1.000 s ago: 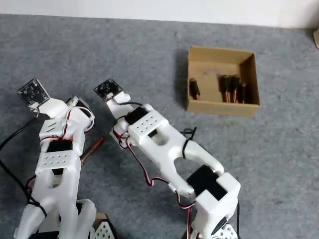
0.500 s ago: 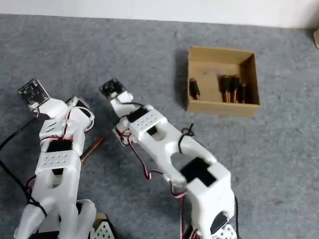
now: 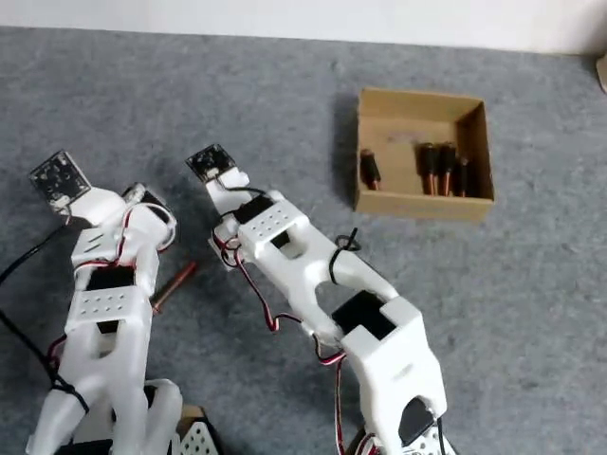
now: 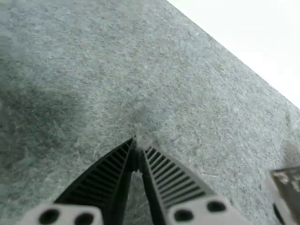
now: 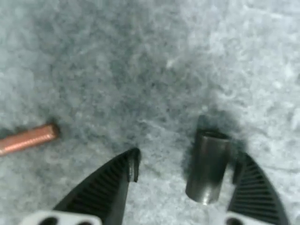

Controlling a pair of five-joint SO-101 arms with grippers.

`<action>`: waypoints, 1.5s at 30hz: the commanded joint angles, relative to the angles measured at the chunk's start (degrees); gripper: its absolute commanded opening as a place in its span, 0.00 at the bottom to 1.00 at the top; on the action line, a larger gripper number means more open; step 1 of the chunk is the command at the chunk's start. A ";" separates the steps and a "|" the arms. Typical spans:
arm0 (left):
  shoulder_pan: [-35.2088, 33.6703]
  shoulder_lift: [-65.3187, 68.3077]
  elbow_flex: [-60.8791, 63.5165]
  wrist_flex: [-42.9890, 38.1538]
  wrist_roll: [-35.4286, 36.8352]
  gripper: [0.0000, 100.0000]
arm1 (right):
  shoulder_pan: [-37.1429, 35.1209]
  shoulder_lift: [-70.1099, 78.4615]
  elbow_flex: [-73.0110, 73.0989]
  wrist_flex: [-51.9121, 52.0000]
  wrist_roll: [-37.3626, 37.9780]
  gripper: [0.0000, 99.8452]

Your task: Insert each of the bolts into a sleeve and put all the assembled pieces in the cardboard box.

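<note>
Sleeve (image 5: 208, 166) lies on the worktop (image 5: 140, 70) between the spread fingers of the right tool (image 5: 187, 165), close to one finger, long axis roughly along them. Bolt (image 5: 28, 138) lies outside the other finger, crosswise. Left tool (image 4: 137, 152) is closed and empty. Cardboard box (image 3: 375, 201) stands well apart, holding assembled pieces (image 3: 441, 169)

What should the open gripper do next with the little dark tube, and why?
Probably shut the right gripper on the sleeve: it is open, with the sleeve between its jaws. The bolt lies apart, not yet inserted.
</note>
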 commanded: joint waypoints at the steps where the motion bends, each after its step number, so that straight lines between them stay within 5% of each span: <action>1: -0.66 -0.57 -3.82 -1.05 0.26 0.01 | 1.45 0.66 -1.80 0.48 -0.53 0.09; 3: -0.92 -0.57 -3.82 -1.05 0.26 0.01 | 1.45 0.66 -1.80 1.01 -0.44 0.00; 20: -0.40 -0.57 -4.97 -0.62 0.44 0.01 | 3.47 -19.12 -4.09 13.85 2.55 0.01; 29: -3.03 -0.04 -27.21 39.30 4.92 0.01 | 10.42 -44.79 -2.07 28.35 3.52 0.01; 38: -7.34 -0.66 -19.82 50.11 3.43 0.01 | 18.15 -65.54 19.82 28.18 10.11 0.01; 42: -13.93 -0.48 -17.19 52.22 16.26 0.01 | 24.04 -71.52 31.08 23.25 10.29 0.01; 45: -15.34 -0.40 -15.69 55.21 18.64 0.01 | 25.89 -74.51 37.49 21.67 10.46 0.01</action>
